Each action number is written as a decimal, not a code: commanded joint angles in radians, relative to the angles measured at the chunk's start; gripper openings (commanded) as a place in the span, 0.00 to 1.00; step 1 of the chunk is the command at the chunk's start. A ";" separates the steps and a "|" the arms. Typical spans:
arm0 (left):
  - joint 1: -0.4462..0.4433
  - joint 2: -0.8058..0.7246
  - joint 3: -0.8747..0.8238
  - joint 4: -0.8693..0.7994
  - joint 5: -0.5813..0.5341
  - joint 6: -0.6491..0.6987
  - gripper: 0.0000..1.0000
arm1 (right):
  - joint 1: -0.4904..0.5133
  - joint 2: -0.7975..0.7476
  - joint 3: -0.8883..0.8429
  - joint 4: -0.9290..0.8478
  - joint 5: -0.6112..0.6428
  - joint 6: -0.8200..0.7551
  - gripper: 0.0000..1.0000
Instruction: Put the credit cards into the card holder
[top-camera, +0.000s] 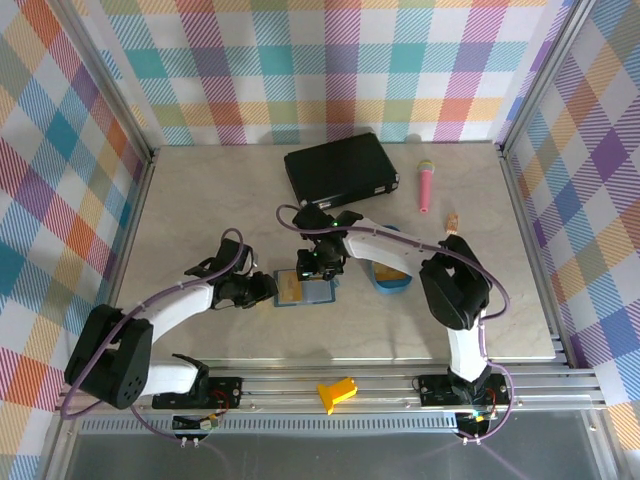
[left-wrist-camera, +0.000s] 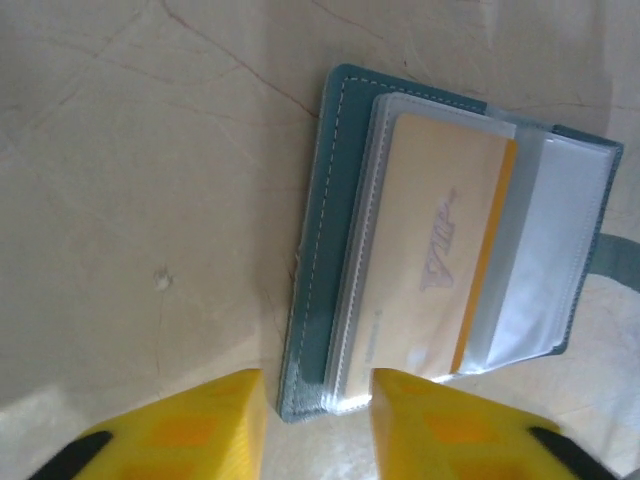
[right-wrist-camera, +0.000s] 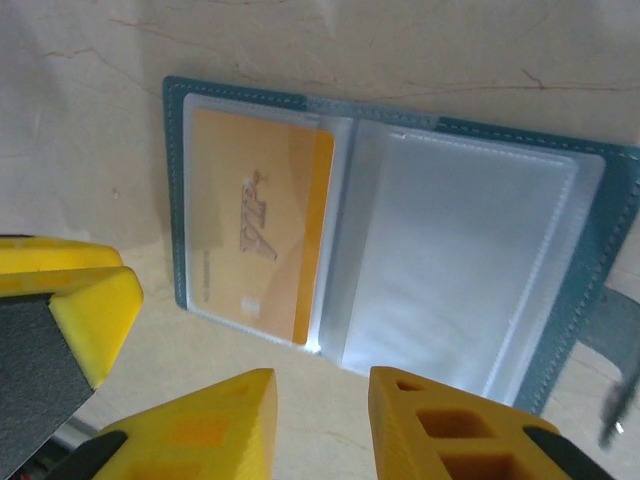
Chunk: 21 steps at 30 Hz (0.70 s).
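Card holder (top-camera: 318, 292): lay open and flat on the table (top-camera: 200, 210), in its near half. It was between the two grippers and well apart from the black case (top-camera: 340, 167) farther back.

Long axis: from above, the opened card holder ran left to right, roughly along the table's near edge, with a slight tilt.

Facing: the teal cover (left-wrist-camera: 335, 200) was down and the clear sleeves (right-wrist-camera: 460, 260) were up. The clasp tab (right-wrist-camera: 622, 340) stuck out of the right end, towards the blue oval tray (top-camera: 392, 284).

Orange card (top-camera: 289, 290): sat inside the left-hand sleeve. Its long axis was parallel to the fold, so it lay crosswise to the holder's length. A deeper orange stripe ran along the side nearest the fold (right-wrist-camera: 255, 235) (left-wrist-camera: 440, 240).

Left gripper (top-camera: 268, 290): was at the holder's left end. Its yellow fingers stood a little apart with the holder's edge in the gap (left-wrist-camera: 315, 385). Whether they pressed on it could not be told.

Right gripper (top-camera: 320, 266): hung just beside the holder's far long edge, near the fold. Its fingers were apart, with bare table showing in the gap (right-wrist-camera: 320, 385), and it gripped nothing.
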 joint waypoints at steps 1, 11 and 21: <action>0.007 0.036 0.005 0.076 0.021 -0.004 0.26 | -0.004 0.037 0.049 0.019 -0.040 0.022 0.29; 0.007 0.086 0.014 0.084 -0.019 0.018 0.05 | -0.004 0.084 0.084 0.008 -0.046 0.021 0.28; 0.007 0.113 0.019 0.090 -0.020 0.035 0.00 | -0.004 0.126 0.093 0.016 -0.075 0.023 0.29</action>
